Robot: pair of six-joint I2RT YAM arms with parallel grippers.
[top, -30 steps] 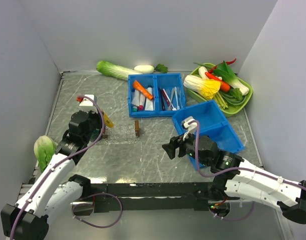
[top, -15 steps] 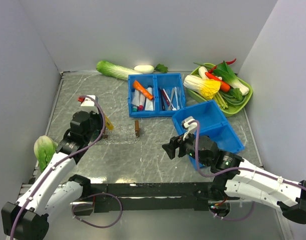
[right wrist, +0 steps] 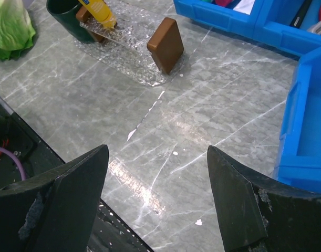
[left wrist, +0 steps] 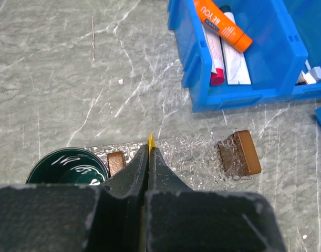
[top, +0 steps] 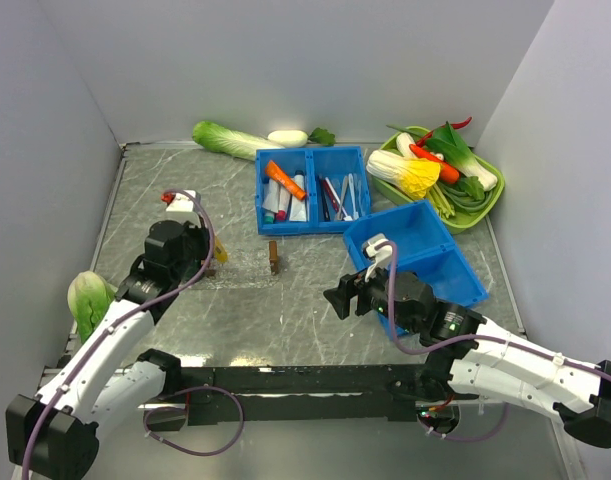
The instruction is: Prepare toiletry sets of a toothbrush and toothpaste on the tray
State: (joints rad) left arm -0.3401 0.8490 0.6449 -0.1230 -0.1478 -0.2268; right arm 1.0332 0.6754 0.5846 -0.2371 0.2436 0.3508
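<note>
My left gripper [top: 215,256] is shut on the yellow toothpaste tube [top: 219,250] and holds it low over the left end of the clear tray [top: 247,270]. In the left wrist view only a yellow sliver [left wrist: 149,140] shows past the shut jaws, above the tray [left wrist: 194,153]. The orange toothpaste tube [top: 284,180] lies in the left compartment of the divided blue bin [top: 313,224]. Thin toothbrushes [top: 335,196], one dark red, lie in its right compartment. My right gripper [top: 345,294] is open and empty over the bare table [right wrist: 160,199], right of the tray [right wrist: 123,52].
Two brown blocks [left wrist: 239,153] [left wrist: 116,161] stand at the tray's ends. A dark green cup [left wrist: 71,167] sits beside the left block. An empty blue bin [top: 415,256] lies behind the right arm. A green vegetable dish [top: 488,203], bok choy [top: 85,300] and back greens [top: 225,138] border the table.
My left gripper has shifted slightly right and down toward the tray with the yellow tube in it. The right arm has not moved.
</note>
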